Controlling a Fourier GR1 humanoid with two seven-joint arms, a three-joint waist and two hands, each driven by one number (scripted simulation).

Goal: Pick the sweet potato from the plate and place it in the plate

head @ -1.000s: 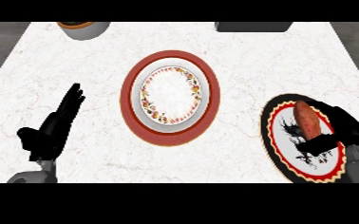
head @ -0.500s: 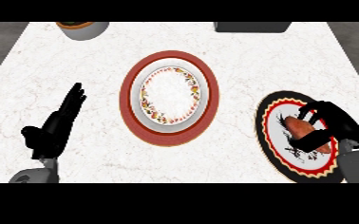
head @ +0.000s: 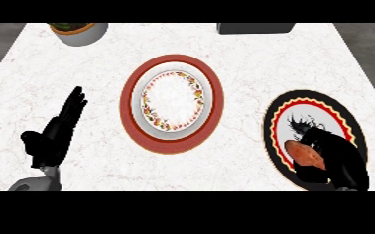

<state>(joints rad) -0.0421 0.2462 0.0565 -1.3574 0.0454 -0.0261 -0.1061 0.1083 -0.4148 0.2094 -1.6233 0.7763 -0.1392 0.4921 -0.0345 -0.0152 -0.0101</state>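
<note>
Head view looks steeply down on a white, faintly veined marble bench (head: 242, 64). The right hand (head: 338, 156), black and glossy, comes in from the lower right corner and lies over the inner part of a round black plate (head: 316, 97). This plate has a scalloped yellow and red ring and a pale centre with a dark feathery drawing. The hand's fingers are curled round the sweet potato (head: 306, 154), grasping it. The sweet potato is an orange-brown, rough-skinned, tapered lump that shows along the hand's left edge, over the lower left part of the black plate. Whether it touches the plate or is raised off it, I cannot tell.

Well to the left of that hand, in the middle of the bench, lies a broad red plate (head: 132, 115) with a smooth, ridged rim. A smaller white plate (head: 173, 100) sits on it, edged with a wreath of small red and yellow flowers.

The left hand (head: 57, 134) rests at the lower left edge, released, its fingers straight and pointing up the bench, holding nothing and apart from the red plate to its right.

Far beyond the left hand, at the top left corner, stands a round grey pot (head: 86, 33) with an orange lip. A flat dark box (head: 256, 28) lies at the top edge, far above the right hand.
</note>
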